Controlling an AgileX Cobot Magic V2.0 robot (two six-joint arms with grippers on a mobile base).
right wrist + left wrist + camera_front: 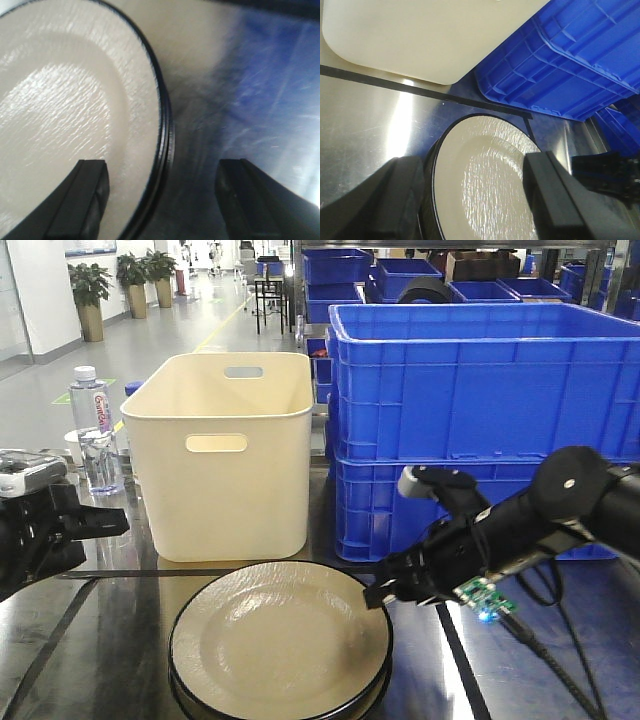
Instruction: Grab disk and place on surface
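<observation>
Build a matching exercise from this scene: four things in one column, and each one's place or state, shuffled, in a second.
Things:
1. plate
2. cream bin
3. water bottle
4. right gripper

Places or states:
A. open, its fingers on either side of the plate's rim
B. left of the cream bin
C. on the tabletop, nearest the camera
D. beside the blue crates, behind the plate

Pairs: 1-C, 2-D, 3-B, 4-A

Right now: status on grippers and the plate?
Right gripper open, straddling plate rim. Left gripper open, nothing held. Plates stacked on tabletop. Cream bin behind, clear.
</observation>
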